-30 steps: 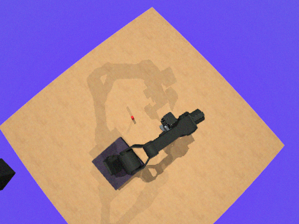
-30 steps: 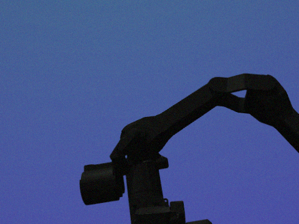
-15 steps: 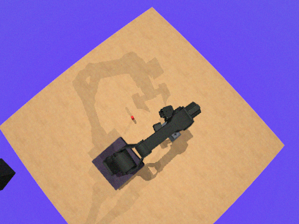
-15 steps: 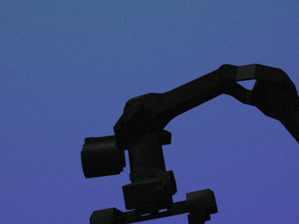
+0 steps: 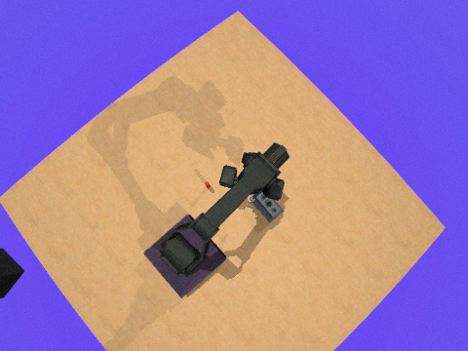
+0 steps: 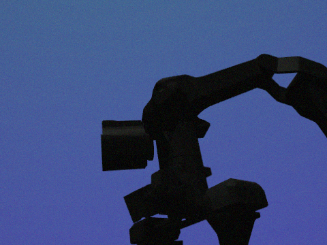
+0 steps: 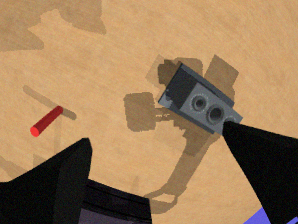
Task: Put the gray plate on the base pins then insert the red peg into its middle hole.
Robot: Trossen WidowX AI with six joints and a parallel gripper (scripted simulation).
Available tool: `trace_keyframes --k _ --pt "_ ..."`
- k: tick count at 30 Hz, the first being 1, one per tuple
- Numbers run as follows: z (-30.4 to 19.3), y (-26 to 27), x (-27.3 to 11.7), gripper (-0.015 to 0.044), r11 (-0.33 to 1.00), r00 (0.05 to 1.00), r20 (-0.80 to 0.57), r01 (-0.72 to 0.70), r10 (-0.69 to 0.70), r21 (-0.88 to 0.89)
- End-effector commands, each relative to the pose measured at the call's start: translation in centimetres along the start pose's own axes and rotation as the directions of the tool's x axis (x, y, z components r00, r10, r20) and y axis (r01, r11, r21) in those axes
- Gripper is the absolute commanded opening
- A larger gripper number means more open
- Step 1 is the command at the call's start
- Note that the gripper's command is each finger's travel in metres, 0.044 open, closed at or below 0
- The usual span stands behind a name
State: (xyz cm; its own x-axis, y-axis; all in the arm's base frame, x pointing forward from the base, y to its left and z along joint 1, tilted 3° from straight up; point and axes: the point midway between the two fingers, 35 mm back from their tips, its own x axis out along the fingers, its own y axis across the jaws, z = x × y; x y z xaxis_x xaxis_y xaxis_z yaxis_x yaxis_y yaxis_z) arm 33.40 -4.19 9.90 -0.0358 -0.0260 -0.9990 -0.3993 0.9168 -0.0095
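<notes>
My gripper (image 7: pixel 160 136) is wide open and empty, above the table in the wrist view. The gray plate (image 5: pixel 271 207) (image 7: pixel 187 105) lies over the base, with its row of round holes facing up. The right fingertip overlaps the plate's end hole in the wrist view. The plate and base look closely stacked, but I cannot tell whether the plate is fully flat. Their far end is in dark shadow, and the pins cannot be made out clearly. The red peg (image 5: pixel 208 184) (image 7: pixel 47 120) stands upright on the table, to the left of the left finger in the wrist view.
The arm's dark base block (image 5: pixel 182 288) stands on the tan table top (image 5: pixel 341 244), left of the gray parts. The arm reaches over the table between the peg and the plate. A black block (image 5: pixel 10 273) is beyond the table's left edge. The exterior view shows only the dark arm.
</notes>
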Motion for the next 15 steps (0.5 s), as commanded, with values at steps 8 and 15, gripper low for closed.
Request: trace_keyframes --k 8,15 --pt "0.0 9.6 0.0 0.0440 0.569 1.000 0.011 -0.016 0.012 0.823" --pt "-0.6 12.0 0.1 0.0440 0.285 1.000 0.010 -0.013 0.014 0.958"
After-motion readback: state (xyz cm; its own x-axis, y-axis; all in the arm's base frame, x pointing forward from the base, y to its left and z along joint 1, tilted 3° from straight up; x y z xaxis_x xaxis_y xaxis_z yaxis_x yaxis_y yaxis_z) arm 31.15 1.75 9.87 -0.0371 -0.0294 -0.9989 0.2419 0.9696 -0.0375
